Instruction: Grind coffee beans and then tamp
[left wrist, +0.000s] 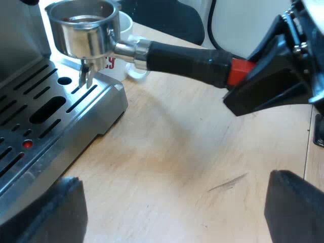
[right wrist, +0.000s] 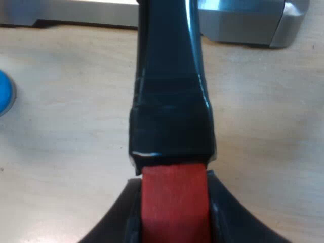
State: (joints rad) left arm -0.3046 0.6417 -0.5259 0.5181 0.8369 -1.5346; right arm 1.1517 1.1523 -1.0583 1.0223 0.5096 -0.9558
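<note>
The metal holder (left wrist: 86,30) hangs in the air by the espresso machine (left wrist: 20,30). Its polished steel bowl is over the corner of the slotted drip tray (left wrist: 45,121), and its twin spouts are close above the grate; I cannot tell whether they touch it. A steel collar joins the bowl to a glossy black handle (left wrist: 187,58), which reaches out over the pale wooden tabletop (left wrist: 177,162) and ends in a red tip (left wrist: 240,71). The right gripper (right wrist: 174,212) holds that red tip, one black finger pressed against each side of it. The left gripper (left wrist: 172,212) is low over the bare wood with its fingers spread wide and nothing between them. A white mug (left wrist: 121,68) with red lettering stands on the tabletop just beside the tray's corner, behind the bowl. A blue tamper (right wrist: 4,93) sits on the wood well apart from the handle.
</note>
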